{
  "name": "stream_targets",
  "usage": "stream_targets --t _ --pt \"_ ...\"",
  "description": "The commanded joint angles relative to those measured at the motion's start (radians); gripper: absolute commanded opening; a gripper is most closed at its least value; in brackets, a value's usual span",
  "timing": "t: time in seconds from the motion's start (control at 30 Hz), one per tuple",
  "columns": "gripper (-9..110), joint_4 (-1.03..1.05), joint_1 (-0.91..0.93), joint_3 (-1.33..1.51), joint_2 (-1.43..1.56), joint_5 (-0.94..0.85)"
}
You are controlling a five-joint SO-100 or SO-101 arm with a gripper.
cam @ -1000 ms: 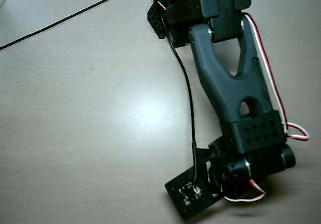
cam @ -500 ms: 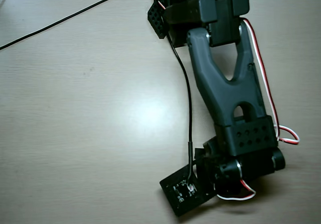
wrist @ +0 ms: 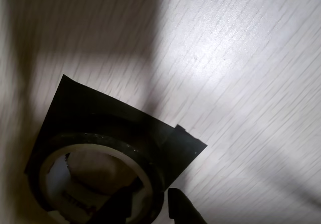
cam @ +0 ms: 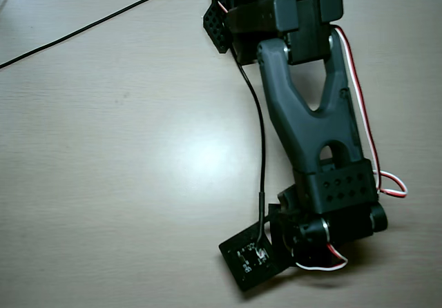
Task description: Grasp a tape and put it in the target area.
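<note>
tape roll (wrist: 95, 179) cut off at the frame's bottom; gripper (wrist: 150, 206) fingers straddle its wall, open, above a black square (wrist: 100, 118).

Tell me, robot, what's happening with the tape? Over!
Gripper down at the tape roll, jaws open. Roll lies on the black square. Table nearby looks clear. Over.

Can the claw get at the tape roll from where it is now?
Probably yes: in the wrist view the claw is already at the tape roll on the black square, nothing between them.
</note>
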Motion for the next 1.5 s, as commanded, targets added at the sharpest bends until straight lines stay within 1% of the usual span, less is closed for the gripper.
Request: stream_targets --t 0.0,0.2,0.37,0.6,0.8,0.93,1.47 --pt "8 0.011 0.003 -0.011 0.021 -0.006" --pt "8 0.086 0.031 -0.089 0.063 -0.017" --pt "10 0.221 0.084 -0.250 0.072 -0.012" --pt "10 0.365 0.209 -0.423 0.103 -0.101" --pt "9 0.377 0.377 -0.403 0.172 -0.198" --pt "10 0.377 0.449 -0.396 0.189 -0.244" --pt "10 0.379 0.497 -0.408 0.239 -0.281"
